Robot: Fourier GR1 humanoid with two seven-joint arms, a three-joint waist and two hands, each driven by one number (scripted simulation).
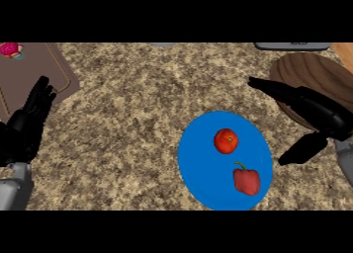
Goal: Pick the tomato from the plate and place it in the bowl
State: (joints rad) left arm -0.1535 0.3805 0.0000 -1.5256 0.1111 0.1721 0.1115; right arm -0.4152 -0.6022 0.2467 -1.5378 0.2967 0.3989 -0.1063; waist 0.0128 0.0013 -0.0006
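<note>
Tomato point(226, 141) on blue plate point(197, 163), right hand point(321, 116) fingers open, empty, partly hiding bowl point(310, 71), left hand point(25, 123) open.

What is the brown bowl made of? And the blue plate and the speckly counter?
The bowl looks like dark wood: wavy grain lines run across it. The plate is plain blue and smooth with no pattern, perhaps plastic or glazed ceramic; the look can't settle which. The counter looks like granite, speckled all over in tan, brown and black.
</note>
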